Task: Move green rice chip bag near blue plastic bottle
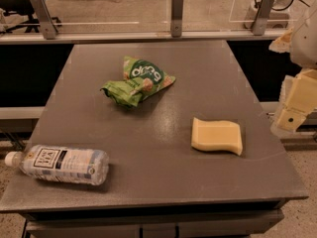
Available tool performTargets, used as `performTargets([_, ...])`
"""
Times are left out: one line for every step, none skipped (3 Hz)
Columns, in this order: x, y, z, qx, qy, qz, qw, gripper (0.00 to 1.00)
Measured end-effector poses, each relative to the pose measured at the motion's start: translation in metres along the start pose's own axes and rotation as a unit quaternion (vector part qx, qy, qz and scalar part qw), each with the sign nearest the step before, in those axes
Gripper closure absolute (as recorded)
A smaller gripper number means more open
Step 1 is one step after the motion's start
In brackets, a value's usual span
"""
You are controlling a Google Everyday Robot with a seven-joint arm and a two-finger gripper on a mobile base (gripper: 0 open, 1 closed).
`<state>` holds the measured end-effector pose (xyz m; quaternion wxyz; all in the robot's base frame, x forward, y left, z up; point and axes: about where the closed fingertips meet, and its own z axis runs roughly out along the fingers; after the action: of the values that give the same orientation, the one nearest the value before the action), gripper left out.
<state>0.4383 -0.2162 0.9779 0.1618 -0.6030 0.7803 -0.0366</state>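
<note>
In the camera view, a grey table (163, 182) filled most of the scene, seen from its near edge and from above. The green rice chip bag (139, 81) lay crumpled on the far middle part of the top, its white lettering facing up and its lower left end folded into a bunched lump. The blue plastic bottle (63, 164) lay on its side at the near left corner, well apart from the bag. Its white cap (11, 158) pointed left and reached the table's left edge, while its white label with the dark square logo faced up. A pale yellow sponge (217, 136) with a wavy outline lay flat on the near right part of the top, touching neither the bag nor the bottle. The bag sat farther back than both of them and roughly between them from left to right. The gripper (295, 105) hung at the right border of the view, a pale blocky shape beyond the table's right edge, about level with the sponge and apart from every item on the top. Whether it was released or clenched could not be told from this angle. Behind the table ran a light rail (124, 35) carrying three upright metal brackets (177, 11) and a clear panel.
</note>
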Motion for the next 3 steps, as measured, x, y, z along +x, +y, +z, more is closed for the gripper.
performTargets([0.000, 0.000, 0.000, 0.000, 0.000, 0.000, 1.0000, 0.00])
performTargets([-0.002, -0.008, 0.006, -0.012, 0.001, -0.037, 0.9992, 0.00])
performTargets([-0.051, -0.042, 0.032, -0.018, -0.039, -0.134, 0.9900, 0.00])
